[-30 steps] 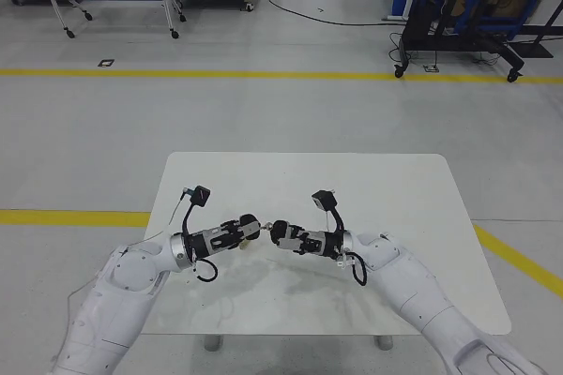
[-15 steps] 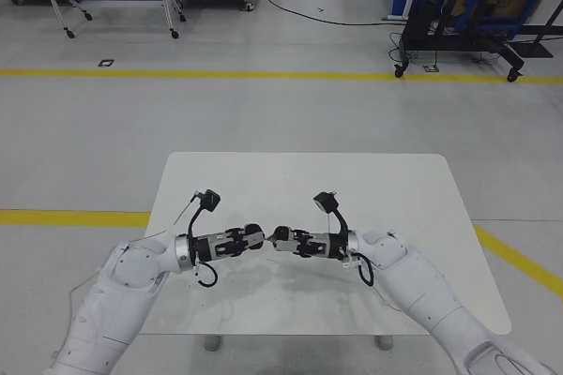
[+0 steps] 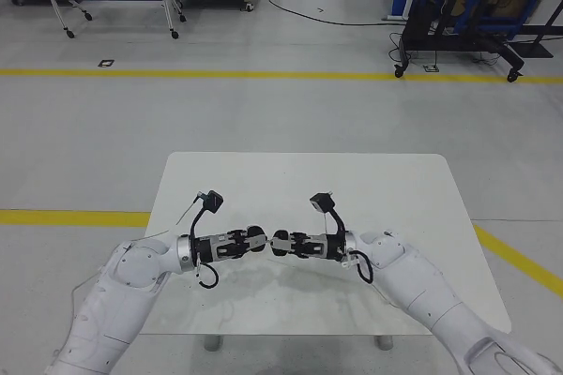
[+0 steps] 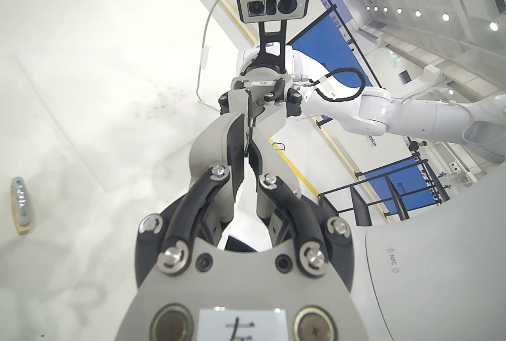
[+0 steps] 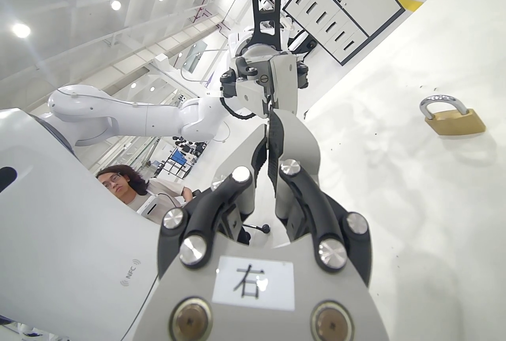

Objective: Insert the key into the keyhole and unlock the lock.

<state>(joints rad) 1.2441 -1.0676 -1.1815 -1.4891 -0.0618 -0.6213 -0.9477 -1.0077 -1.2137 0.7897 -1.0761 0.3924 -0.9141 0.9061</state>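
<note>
Top view: left end effector (image 3: 262, 239) and right end effector (image 3: 280, 241) meet tip to tip over near-middle of table (image 3: 403, 187).

Left wrist view: left end effector pinched shut, pads together, tips against the right one's tips. Can't tell if the key is between the pads, too small. Lock (image 4: 19, 206) lies on table, apart from both.

Right wrist view: right end effector also pinched shut, nothing visible in it. Lock (image 5: 450, 119) flat on table, shackle closed, held by neither.

Looks like a key regrasp or handover. To do it well, release one only once the other clamps firmly, leave the blade sticking out, then steady the lock with the keyhole facing the key.
</note>
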